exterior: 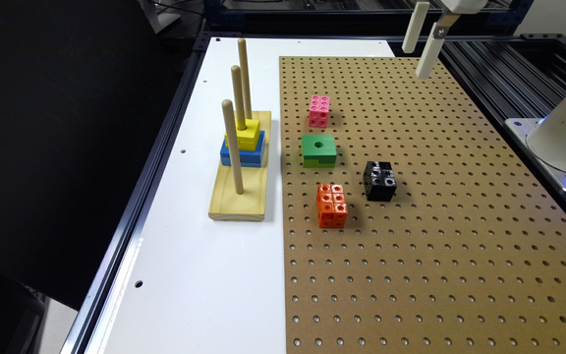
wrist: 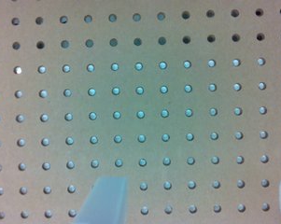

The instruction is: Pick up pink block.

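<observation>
Where the brown pegboard (exterior: 410, 246) covers the white table (exterior: 199, 275), the pink block (exterior: 319, 111) sits near its far edge, beside the green block (exterior: 318, 150). The gripper (exterior: 423, 46) hangs above the far corner, fingers spread, over bare board.

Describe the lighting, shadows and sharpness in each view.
Exterior view: even overhead light, glare on the white table, soft shadows toward the exterior view's right of the pink block and black cube. Wrist view: greenish tint on the pegboard, the near finger blurred.
</observation>
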You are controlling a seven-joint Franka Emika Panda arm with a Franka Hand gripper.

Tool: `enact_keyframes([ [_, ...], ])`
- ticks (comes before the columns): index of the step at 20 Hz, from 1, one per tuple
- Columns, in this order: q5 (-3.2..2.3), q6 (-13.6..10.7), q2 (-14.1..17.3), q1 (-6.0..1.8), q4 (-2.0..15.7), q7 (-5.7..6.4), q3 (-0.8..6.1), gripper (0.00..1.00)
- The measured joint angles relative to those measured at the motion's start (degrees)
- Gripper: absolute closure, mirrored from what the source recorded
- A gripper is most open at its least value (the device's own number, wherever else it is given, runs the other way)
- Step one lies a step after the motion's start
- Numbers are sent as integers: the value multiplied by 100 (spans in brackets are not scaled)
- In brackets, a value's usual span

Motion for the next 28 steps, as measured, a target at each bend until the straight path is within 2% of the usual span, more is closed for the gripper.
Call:
enact_keyframes([
  [8,0,9,184,-12,198,-5,0,0],
  [13,-2,166,485,-118,384,-104,0,0],
  [17,-2,298,877,-240,650,-232,0,0],
  [21,-2,317,1196,-279,907,-263,0,0],
  [25,-3,317,1322,-284,1014,-266,0,0],
  [28,-4,318,1368,-353,1078,-334,0,0],
])
